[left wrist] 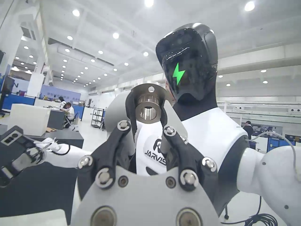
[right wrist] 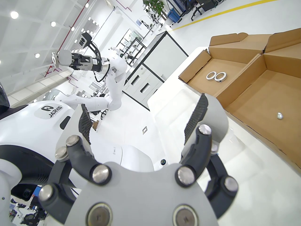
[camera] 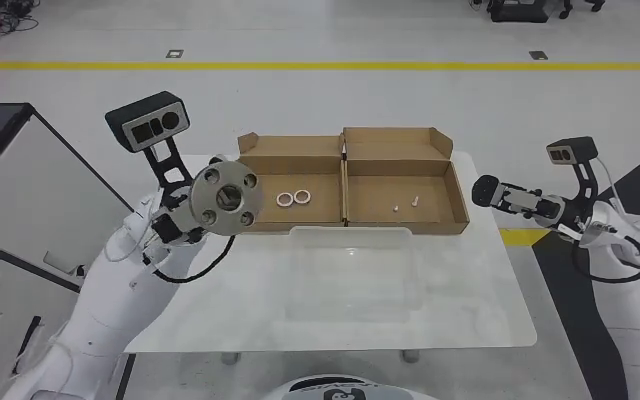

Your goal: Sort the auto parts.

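One grey flanged metal hub (camera: pixel 205 195), clamped in our left gripper (left wrist: pixel 147 110); our right gripper (right wrist: pixel 143 104) we log spread wide, beside the white table (camera: pixel 450 300).

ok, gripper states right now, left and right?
Left gripper: shut on the flanged metal hub.
Right gripper: open, holding nothing.
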`<control>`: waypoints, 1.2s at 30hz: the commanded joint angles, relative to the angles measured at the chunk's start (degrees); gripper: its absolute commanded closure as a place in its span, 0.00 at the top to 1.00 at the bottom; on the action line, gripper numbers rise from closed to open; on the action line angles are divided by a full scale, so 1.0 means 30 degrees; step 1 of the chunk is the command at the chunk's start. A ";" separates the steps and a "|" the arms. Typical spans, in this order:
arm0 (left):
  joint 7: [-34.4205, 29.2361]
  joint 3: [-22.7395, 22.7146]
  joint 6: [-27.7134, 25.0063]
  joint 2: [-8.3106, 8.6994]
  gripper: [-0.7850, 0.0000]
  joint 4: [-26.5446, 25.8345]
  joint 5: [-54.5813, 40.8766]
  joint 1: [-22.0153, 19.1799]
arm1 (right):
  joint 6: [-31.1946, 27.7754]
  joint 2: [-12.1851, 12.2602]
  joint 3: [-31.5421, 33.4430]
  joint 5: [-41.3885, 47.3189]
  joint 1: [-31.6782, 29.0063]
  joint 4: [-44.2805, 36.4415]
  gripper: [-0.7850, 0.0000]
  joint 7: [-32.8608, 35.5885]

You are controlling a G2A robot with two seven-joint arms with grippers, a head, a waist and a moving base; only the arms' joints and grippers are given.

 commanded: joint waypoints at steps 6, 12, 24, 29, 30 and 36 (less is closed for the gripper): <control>0.0343 0.0430 -0.0328 0.0548 0.00 0.1293 0.2069 -0.0040 | 0.0000 0.0000 0.0000 -0.0001 0.0000 0.0000 1.00 0.0000; 0.0347 0.0588 -0.0328 0.0986 0.00 0.2200 0.2366 -0.0028 | 0.0000 0.0000 0.0000 -0.0001 0.0000 0.0000 1.00 0.0000; 0.0342 -0.0039 -0.0328 0.0878 0.00 0.0025 -0.1500 0.0318 | 0.0000 0.0000 0.0000 -0.0001 0.0000 0.0000 1.00 0.0000; 0.0339 -0.0829 -0.0328 0.0352 0.00 -0.0841 -0.3465 0.0759 | 0.0000 0.0000 0.0000 -0.0001 0.0000 0.0000 1.00 0.0000; 0.0339 -0.0829 -0.0328 0.0352 0.00 -0.0841 -0.3465 0.0759 | 0.0000 0.0000 0.0000 -0.0001 0.0000 0.0000 1.00 0.0000; 0.0340 -0.0897 -0.0328 0.0310 0.00 -0.0877 -0.3650 0.0821 | 0.0000 0.0000 0.0000 -0.0001 0.0000 0.0000 1.00 0.0000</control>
